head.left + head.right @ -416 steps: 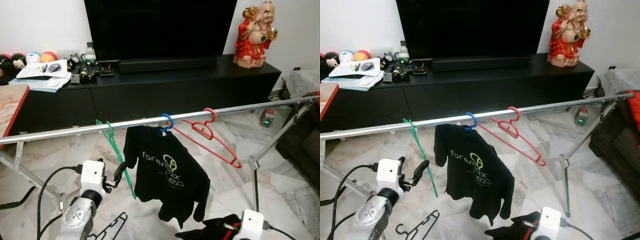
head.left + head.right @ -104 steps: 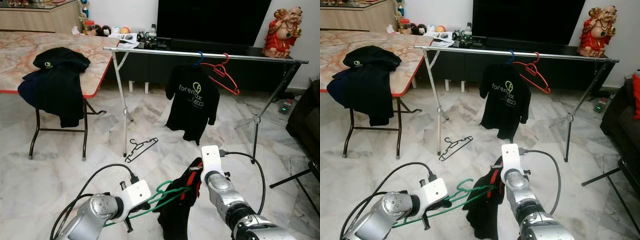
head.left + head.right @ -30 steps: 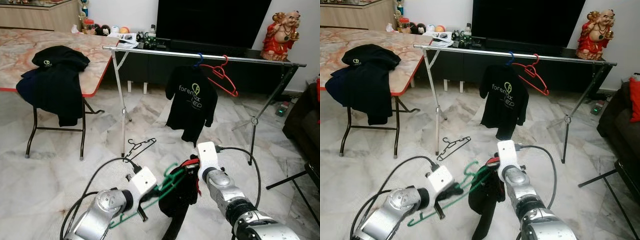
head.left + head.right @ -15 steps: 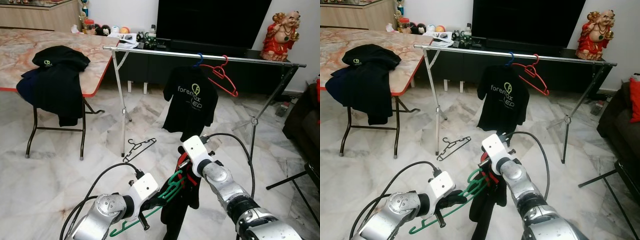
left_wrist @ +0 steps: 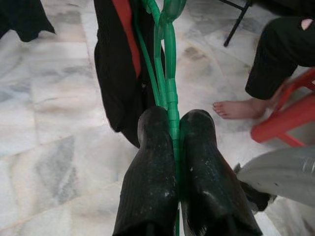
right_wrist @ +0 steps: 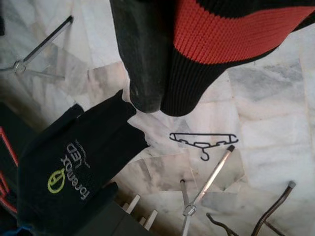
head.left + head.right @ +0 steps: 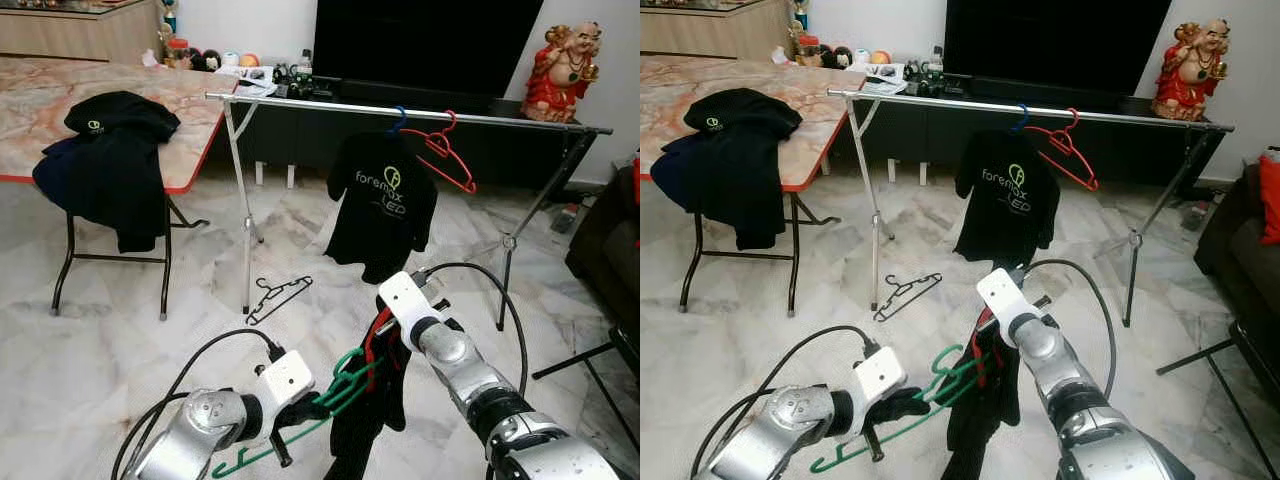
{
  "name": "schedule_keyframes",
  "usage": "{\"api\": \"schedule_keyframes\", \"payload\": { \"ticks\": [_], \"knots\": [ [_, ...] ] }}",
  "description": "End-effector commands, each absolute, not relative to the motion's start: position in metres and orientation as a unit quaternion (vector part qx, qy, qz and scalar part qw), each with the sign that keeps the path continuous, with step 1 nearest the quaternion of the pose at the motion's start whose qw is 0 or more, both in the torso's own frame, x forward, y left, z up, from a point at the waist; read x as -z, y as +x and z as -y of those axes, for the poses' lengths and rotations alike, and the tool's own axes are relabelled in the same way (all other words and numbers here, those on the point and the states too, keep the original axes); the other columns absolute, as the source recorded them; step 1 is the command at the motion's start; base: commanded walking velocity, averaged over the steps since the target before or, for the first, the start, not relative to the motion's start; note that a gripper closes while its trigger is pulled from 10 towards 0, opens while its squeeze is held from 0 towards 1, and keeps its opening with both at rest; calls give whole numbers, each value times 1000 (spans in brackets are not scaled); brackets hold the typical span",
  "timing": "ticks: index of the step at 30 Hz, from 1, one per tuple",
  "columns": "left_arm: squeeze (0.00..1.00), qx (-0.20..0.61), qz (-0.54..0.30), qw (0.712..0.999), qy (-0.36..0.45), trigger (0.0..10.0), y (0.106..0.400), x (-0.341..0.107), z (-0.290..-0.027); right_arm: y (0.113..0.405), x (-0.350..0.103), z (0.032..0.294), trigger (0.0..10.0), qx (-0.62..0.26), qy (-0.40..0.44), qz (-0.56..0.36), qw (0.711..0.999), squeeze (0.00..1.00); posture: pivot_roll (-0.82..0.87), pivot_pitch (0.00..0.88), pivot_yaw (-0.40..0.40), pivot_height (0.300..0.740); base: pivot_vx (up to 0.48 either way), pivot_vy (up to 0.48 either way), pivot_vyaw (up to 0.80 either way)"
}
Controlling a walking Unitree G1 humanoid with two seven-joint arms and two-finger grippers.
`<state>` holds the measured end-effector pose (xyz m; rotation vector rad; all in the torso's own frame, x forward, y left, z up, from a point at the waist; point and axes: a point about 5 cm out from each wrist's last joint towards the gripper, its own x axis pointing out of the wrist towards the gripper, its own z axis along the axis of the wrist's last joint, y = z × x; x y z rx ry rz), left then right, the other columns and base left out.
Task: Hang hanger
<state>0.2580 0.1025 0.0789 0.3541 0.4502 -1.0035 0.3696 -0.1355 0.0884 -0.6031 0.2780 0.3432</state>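
"foremax LED" on black T-shirt (image 7: pixel 382 205)

Even, soft indoor light fills both eye views, bright and sharp, with pale sheen on the marble floor (image 7: pixel 120 330) toward 9 o'clock. The TV (image 7: pixel 425 45) at 12 o'clock stays dull black. Shadows are faint. In the wrist views, the near black fingers (image 5: pixel 152 187) and cloth (image 6: pixel 221 29) are fairly sharp.

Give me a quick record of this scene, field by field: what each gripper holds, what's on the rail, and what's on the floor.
left gripper: shut on green hanger
right gripper: shut on black-and-red garment
rail: black T-shirt on blue hanger, empty red hanger
floor: black hanger
table: dark clothes draped over edge
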Motion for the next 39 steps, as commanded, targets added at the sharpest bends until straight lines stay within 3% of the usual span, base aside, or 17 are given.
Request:
{"api": "schedule_keyframes", "payload": {
  "ticks": [1, 5, 12, 22, 29, 33, 39],
  "knots": [
    [0, 495, -209, 828, 164, 10000, 254, -82, -98, 375, -99, 136, 10000, -165, -319, -113, 927, 0, 164, 0, -118, 740, 0, 0, 0],
    [0, 450, -201, 852, 177, 10000, 265, -84, -109, 375, -97, 149, 10000, -136, -345, -131, 919, 0, 169, 0, -122, 740, 0, 0, 0],
    [0, 440, -196, 858, 180, 10000, 268, -86, -112, 375, -96, 161, 10000, -110, -354, -139, 918, 0, 164, 0, -121, 740, 0, 0, 0],
    [0, 431, -197, 862, 180, 10000, 270, -87, -116, 375, -97, 158, 10000, -118, -349, -132, 920, 0, 167, 0, -121, 740, 0, 0, 0],
    [0, 360, -183, 894, 194, 10000, 287, -87, -118, 375, -101, 123, 10000, -170, -209, -121, 955, 0, 160, 0, -120, 740, 0, 0, 0],
    [0, 312, -182, 913, 187, 10000, 294, -88, -114, 374, -103, 104, 10000, -185, -172, -113, 961, 0, 159, 0, -121, 740, 0, 0, 0],
    [0, 287, -219, 909, 208, 10000, 294, -77, -116, 377, -107, 110, 10000, -139, -169, -105, 970, 0, 159, 0, -122, 740, 0, 0, 0]
  ]
}}
